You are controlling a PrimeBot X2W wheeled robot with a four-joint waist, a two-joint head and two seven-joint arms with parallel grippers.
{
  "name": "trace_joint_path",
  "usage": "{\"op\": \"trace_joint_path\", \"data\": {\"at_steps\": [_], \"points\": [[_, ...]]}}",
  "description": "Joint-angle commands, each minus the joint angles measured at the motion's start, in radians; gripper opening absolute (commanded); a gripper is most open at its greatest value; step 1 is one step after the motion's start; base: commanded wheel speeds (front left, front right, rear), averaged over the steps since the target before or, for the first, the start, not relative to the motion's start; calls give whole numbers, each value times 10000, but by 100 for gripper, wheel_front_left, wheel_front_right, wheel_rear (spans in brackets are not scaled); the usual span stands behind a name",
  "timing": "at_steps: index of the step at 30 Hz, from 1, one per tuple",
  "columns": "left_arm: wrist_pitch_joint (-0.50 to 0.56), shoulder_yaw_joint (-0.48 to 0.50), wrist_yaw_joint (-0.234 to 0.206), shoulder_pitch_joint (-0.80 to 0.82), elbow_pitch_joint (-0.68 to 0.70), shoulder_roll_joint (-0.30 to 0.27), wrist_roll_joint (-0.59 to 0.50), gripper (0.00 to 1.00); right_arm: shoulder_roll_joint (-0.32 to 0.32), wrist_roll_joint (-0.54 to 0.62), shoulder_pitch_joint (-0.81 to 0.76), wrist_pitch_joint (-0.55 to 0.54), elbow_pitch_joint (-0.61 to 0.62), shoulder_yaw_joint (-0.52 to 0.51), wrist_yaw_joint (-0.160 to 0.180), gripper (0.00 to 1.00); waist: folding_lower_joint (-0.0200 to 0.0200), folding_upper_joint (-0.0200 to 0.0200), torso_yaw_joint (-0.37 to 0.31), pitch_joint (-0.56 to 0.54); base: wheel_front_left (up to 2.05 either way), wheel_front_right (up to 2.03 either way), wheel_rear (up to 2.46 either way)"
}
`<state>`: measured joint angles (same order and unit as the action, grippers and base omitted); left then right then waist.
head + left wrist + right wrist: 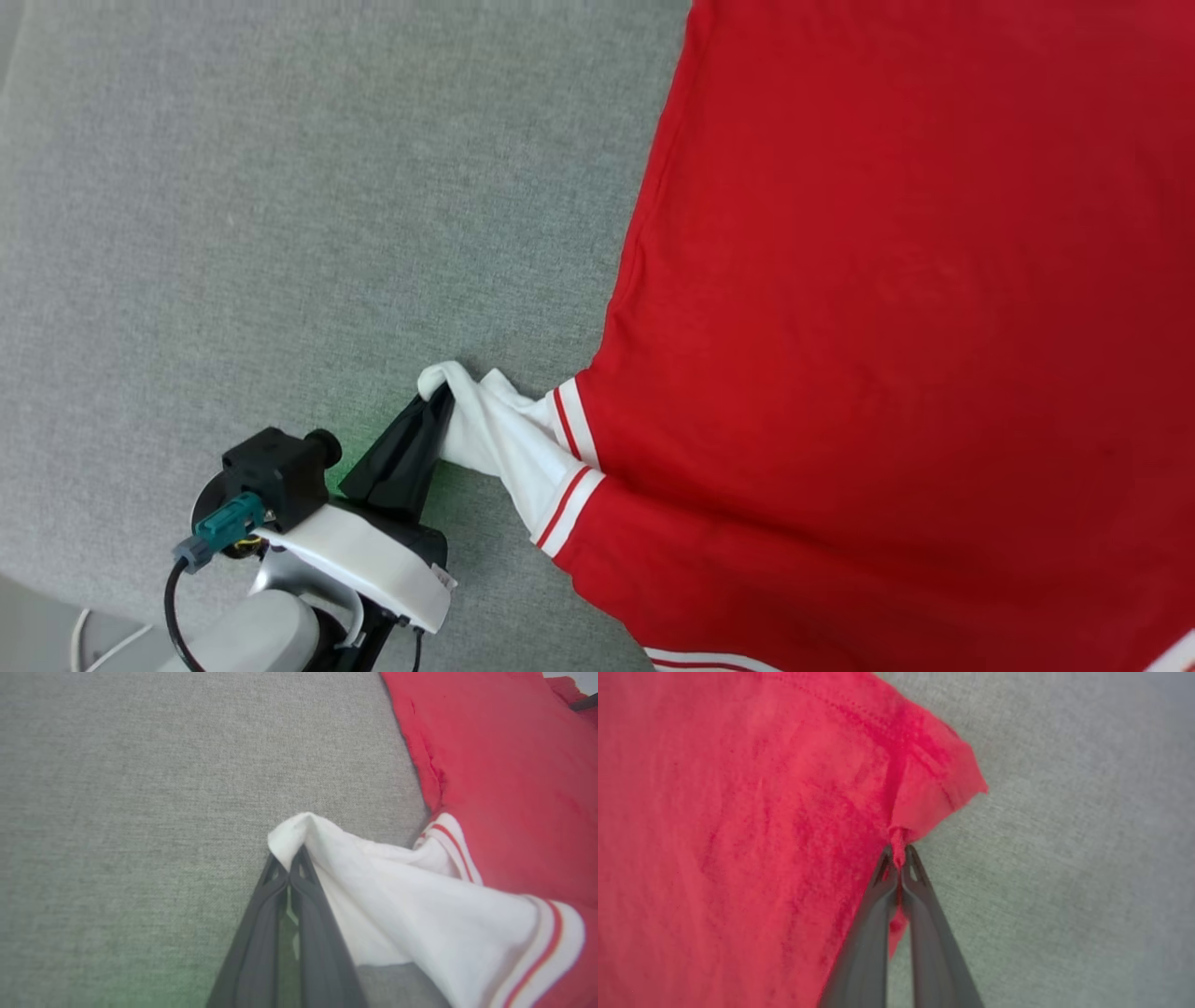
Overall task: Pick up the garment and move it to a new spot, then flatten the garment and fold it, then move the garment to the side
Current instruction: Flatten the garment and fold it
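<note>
Tightly pinched, garment (887, 280) sleeve in left jaws, corner in right jaws

The head camera looks steeply down on the grey fabric surface (280, 187), with the garment (887, 327) along its right side and the left gripper (441, 399) low in the frame. The left wrist camera sits close behind its own fingers and shares the white sleeve (397, 891) and the surrounding grey with the head view. The right wrist camera looks closely along the right gripper (900, 851) at a red corner of the garment.
</note>
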<state>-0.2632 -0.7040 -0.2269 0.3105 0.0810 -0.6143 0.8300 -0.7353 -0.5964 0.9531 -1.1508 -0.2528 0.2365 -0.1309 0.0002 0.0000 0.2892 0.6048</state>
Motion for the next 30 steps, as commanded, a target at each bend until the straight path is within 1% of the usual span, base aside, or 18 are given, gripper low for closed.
{"op": "trace_joint_path", "data": {"at_steps": [1, 4, 7, 11, 14, 17, 20, 22, 25, 27, 30], "points": [[-19, 50, 36, -195, -87, 58, -33, 0, -51, -64, -135, 142, 56, 122, 3, 0, -2, 0, -186, -398, 0, 0, 0], [-21, 126, 29, -414, -183, 77, 29, 0, -149, -276, -181, 468, 309, 461, 3, 0, -2, 0, -388, -1010, 0, 0, 0], [-21, 131, -19, -679, -257, 91, 132, 0, -519, -652, -468, 732, 769, 972, 3, 0, -2, 0, -606, -1668, 0, 0, 0], [-21, 183, -128, -1150, -327, -21, 299, 0, -1397, -1295, -1271, 1032, 1638, 1665, 3, 0, -2, 0, -931, -2540, 0, 0, 0], [-11, 217, -234, -1486, -317, -146, 406, 0, -2153, -1816, -2153, 1332, 2337, 1912, 3, 0, -2, 0, -1155, -3045, 0, 0, 0], [-7, 275, -337, -1799, -249, -249, 529, 0, -2971, -2259, -3362, 1675, 2863, 1876, 5, 0, -2, 0, -1376, -3363, 0, 0, 0], [-9, 350, -409, -2058, -219, -312, 623, 0, -3571, -2745, -4851, 2108, 3084, 1607, 3, 0, -2, 0, -1567, -3590, 0, 0, 0], [-11, 426, -465, -2234, -206, -367, 666, 0, -3774, -2984, -5916, 2461, 3024, 1345, 3, 0, -2, 0, -1711, -3714, 0, 0, 0], [-13, 502, -479, -2435, -185, -413, 694, 0, -3844, -3283, -7634, 2959, 2773, 1059, 3, 0, -2, 0, -1864, -3859, 0, 0, 0], [-14, 526, -472, -2493, -185, -413, 706, 0, -3719, -3389, -8769, 3281, 2614, 991, 3, 0, -2, 0, -1919, -3901, 0, 0, 0], [-15, 515, -414, -2534, -247, -396, 653, 0, -3352, -3487, -10252, 3802, 2351, 863, 5, 0, -2, 0, -1940, -3911, 0, 0, 0]]}}
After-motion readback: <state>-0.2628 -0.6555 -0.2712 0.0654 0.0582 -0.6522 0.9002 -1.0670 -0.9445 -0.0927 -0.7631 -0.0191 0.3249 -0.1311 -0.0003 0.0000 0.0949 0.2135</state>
